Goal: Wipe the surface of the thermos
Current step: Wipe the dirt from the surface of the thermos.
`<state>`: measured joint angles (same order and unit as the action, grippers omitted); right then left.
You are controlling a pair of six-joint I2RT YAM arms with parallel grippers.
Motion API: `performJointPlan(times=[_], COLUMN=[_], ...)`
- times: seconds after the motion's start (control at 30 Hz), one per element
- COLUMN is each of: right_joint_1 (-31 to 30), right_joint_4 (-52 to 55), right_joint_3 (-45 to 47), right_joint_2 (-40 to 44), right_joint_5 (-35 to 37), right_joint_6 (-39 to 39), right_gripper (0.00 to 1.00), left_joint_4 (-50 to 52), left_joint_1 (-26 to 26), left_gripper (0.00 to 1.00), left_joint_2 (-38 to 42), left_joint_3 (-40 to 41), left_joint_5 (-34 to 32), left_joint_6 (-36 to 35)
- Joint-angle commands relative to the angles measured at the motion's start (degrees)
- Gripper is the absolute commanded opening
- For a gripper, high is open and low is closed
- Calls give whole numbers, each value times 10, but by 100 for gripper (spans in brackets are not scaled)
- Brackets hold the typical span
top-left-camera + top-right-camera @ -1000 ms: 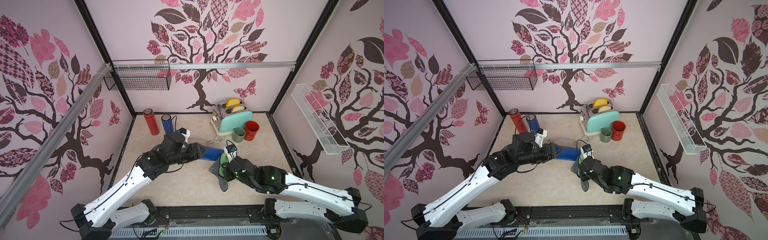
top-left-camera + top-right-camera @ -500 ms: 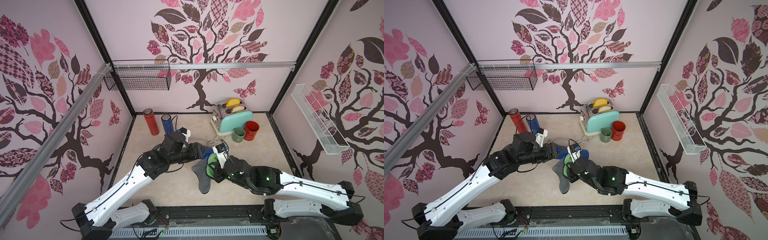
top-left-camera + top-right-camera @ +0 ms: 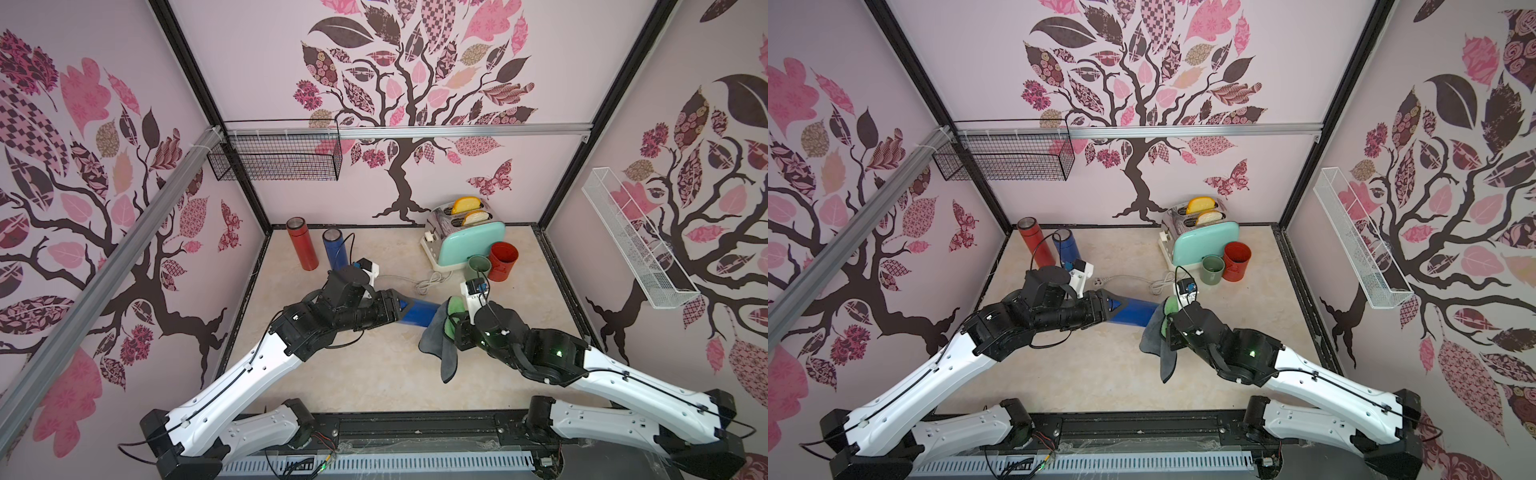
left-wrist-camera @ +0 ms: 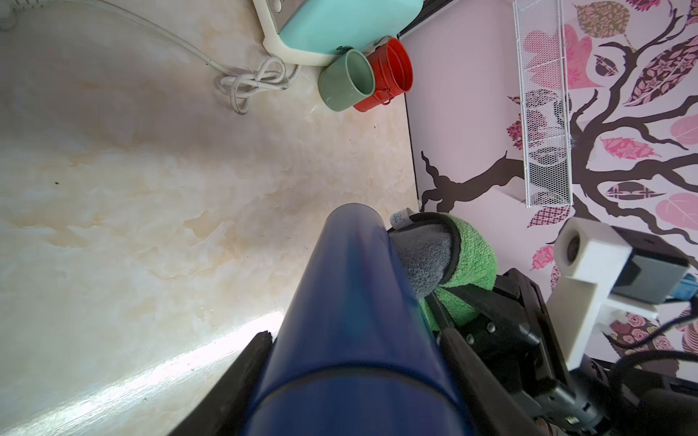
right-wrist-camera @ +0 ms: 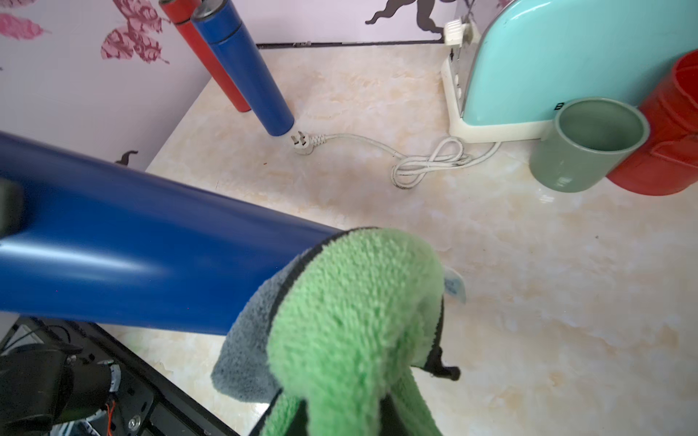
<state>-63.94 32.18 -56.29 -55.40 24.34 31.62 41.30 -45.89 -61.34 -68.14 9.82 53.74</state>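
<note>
Thermos (image 3: 420, 312) held sideways in left claw (image 3: 397, 308); right claw (image 3: 453, 321), arm stretched inward, pinches cloth (image 3: 434, 343) against it.

A mint toaster (image 3: 471, 246), green mug (image 3: 478, 266) and red cup (image 3: 503, 262) stand right of centre, with a red flask (image 3: 302, 245) and a blue flask (image 3: 335, 250) left of centre.

Tree-decal walls (image 3: 257, 62), perhaps marble tabletop (image 3: 374, 374), wire basket (image 3: 274, 162)

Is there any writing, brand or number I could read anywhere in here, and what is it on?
"B": start of a dark print low on the mint-green toaster; the rest is cut off by the grey-green mug.
White tag on the green-and-grey cloth: print too blurred to read.
Nothing else legible.
</note>
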Motion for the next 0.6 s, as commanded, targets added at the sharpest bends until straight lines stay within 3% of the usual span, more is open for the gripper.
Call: performJointPlan(times=[0.0,0.13,0.33,0.57], right_joint_1=[-70,-112,-120,-117], right_joint_4=[-34,-73,-106,-45], right_joint_3=[-55,-96,-97,-43], right_joint_2=[-44,-94,-109,-56], right_joint_5=[14,-1,-9,80], right_joint_6=[-16,-18,-21,-14], right_gripper=[0,0,0,0], left_joint_4=[-34,-17,-11,-9], left_joint_1=[-4,-4,-4,-3], left_gripper=[0,0,0,0], left_joint_2=[12,14,20,26], left_joint_3=[-18,-23,-25,-31], left_joint_5=[19,8,9,11], left_joint_6=[-6,-15,-14,-16])
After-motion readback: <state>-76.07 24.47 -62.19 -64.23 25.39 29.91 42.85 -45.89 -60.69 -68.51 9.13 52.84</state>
